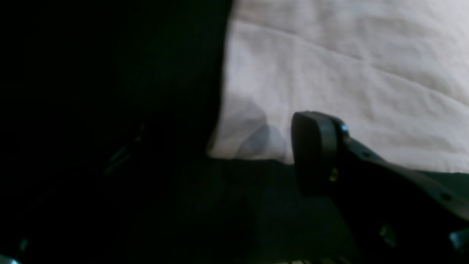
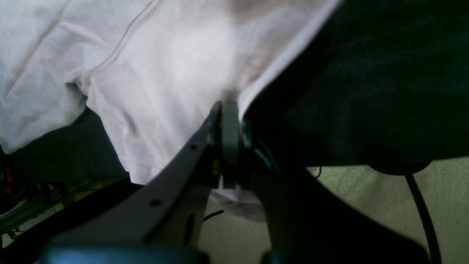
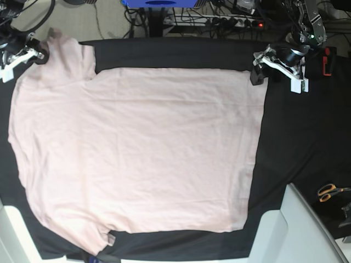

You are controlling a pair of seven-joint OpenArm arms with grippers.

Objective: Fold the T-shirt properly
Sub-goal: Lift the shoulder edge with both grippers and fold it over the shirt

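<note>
The pale pink T-shirt (image 3: 142, 153) lies spread flat on the black table cloth (image 3: 296, 137), collar side to the left. My right gripper (image 3: 34, 55) sits at the far-left sleeve (image 3: 66, 55). In the right wrist view its jaws (image 2: 229, 110) are shut on the sleeve's edge, and the stitched hem (image 2: 141, 168) hangs beside them. My left gripper (image 3: 259, 71) stands open at the shirt's far-right corner. In the left wrist view one finger (image 1: 315, 154) hovers by that corner (image 1: 234, 146) with no fabric in it.
Orange-handled scissors (image 3: 329, 192) lie on the cloth at the right. A white surface (image 3: 290, 230) juts in at the bottom right. A red item (image 3: 327, 60) sits behind my left gripper. Cables and a blue object (image 3: 159, 3) line the far edge.
</note>
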